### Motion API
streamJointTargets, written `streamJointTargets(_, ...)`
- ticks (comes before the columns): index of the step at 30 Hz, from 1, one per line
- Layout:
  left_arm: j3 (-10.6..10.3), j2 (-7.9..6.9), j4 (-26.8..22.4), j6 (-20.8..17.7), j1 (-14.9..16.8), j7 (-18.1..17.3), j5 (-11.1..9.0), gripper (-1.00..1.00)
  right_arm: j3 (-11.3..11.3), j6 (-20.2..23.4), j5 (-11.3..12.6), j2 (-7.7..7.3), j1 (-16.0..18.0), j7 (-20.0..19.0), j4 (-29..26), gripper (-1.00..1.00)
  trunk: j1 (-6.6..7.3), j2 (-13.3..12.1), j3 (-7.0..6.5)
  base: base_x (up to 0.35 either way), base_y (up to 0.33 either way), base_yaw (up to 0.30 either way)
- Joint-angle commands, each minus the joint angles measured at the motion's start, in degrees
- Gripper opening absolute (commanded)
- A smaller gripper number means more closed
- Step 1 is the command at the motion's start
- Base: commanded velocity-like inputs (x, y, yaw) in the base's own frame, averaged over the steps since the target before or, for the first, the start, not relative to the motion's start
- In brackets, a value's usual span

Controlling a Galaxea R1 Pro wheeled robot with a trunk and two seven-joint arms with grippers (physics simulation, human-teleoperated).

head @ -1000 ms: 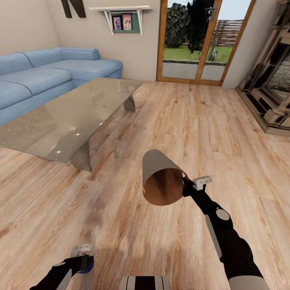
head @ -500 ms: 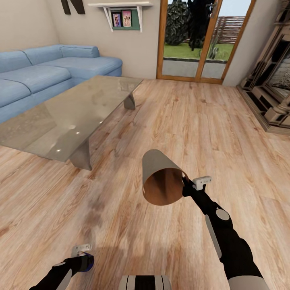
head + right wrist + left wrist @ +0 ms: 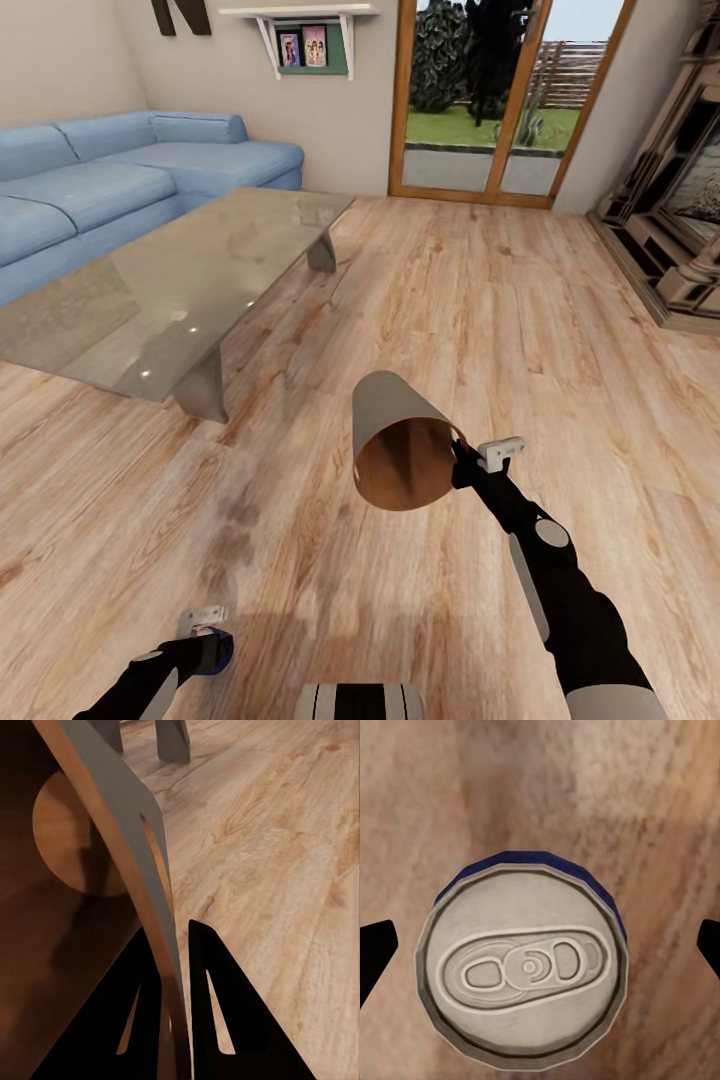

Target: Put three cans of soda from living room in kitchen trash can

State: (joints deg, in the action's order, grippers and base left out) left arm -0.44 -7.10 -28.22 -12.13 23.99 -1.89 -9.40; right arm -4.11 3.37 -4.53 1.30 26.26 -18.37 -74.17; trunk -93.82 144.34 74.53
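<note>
My right gripper [image 3: 458,462] is shut on the rim of the tash can [image 3: 385,425], a pale grey tapered bin held above the wood floor, tipped on its side with its brown inside facing me. In the right wrist view both black fingers [image 3: 142,982] pinch the bin's wall [image 3: 112,802]. Low at the left, my left gripper [image 3: 208,645] is open around a dark blue can of soda [image 3: 222,652]. The left wrist view looks down on its grey top [image 3: 521,971], with a black fingertip [image 3: 375,952] on either side.
A glass low table [image 3: 170,290] stands ahead on the left, with the long blue sofa [image 3: 100,190] behind it. A wood-framed glass door [image 3: 490,100] is at the back and an ornate beige-framed unit [image 3: 680,200] on the right. Light wood floor [image 3: 480,300] lies between.
The whole view shifted slightly a second ago, so the camera moved. Both arms, the bin and the can have kept their places since.
</note>
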Motion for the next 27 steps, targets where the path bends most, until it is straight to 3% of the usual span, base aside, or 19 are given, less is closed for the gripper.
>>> streamJointTargets(1,0.0,-0.01,0.0,0.0,0.0,0.0,0.0,1.00,0.4,0.1,0.6,0.01,0.0,-0.3,-0.1,-1.00,-0.02,0.0,0.22,0.000,0.000,0.000)
streamJointTargets(5,0.0,-0.01,0.0,0.0,0.0,0.0,0.0,1.00,0.8,0.1,0.6,0.01,0.0,-0.3,-0.1,-1.00,-0.12,0.1,1.10,0.000,0.000,0.000)
streamJointTargets(27,0.0,-0.01,0.0,0.0,0.0,0.0,0.0,1.00,0.9,0.1,0.6,0.00,0.0,-0.3,-0.1,-1.00,-0.20,0.1,1.77,0.000,0.000,0.000)
